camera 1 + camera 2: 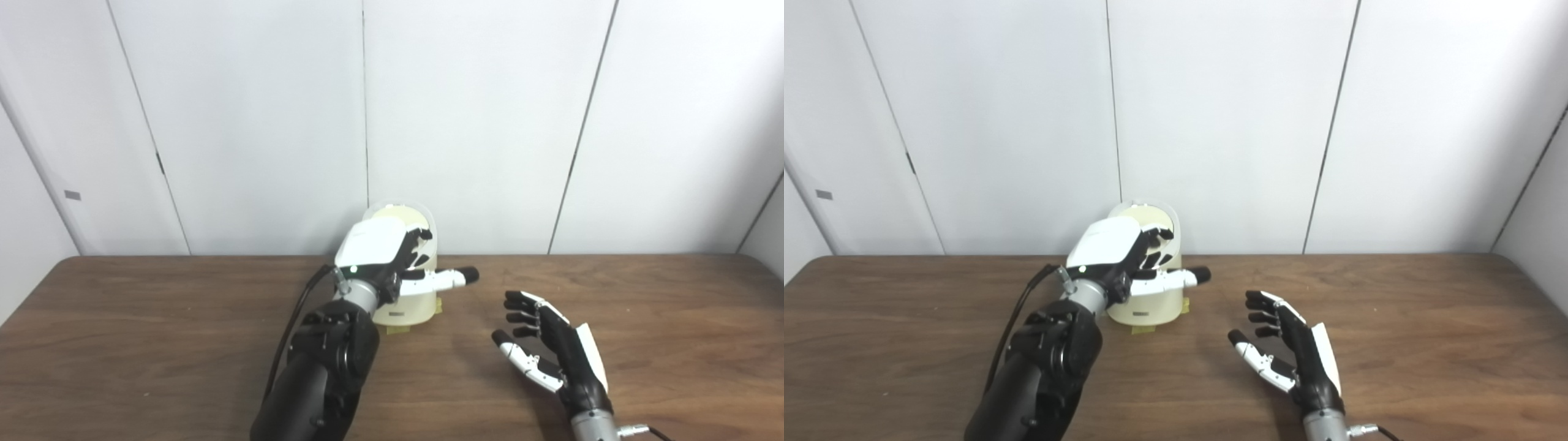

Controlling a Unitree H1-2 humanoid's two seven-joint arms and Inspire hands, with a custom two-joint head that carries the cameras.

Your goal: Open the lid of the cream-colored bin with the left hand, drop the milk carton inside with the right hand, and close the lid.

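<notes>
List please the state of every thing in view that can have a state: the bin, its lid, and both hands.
Cream-colored bin: upright on the table, closed.
Lid: down, on top of the bin.
Left hand: at the bin's top, fingers at the closed lid.
Right hand: open, empty, above the table.
Milk carton: not visible.

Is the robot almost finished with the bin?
Nearly, it seems. The bin's lid is closed with the left hand at it. The right hand is open and empty over the table. No milk carton shows; it may be inside.
</notes>
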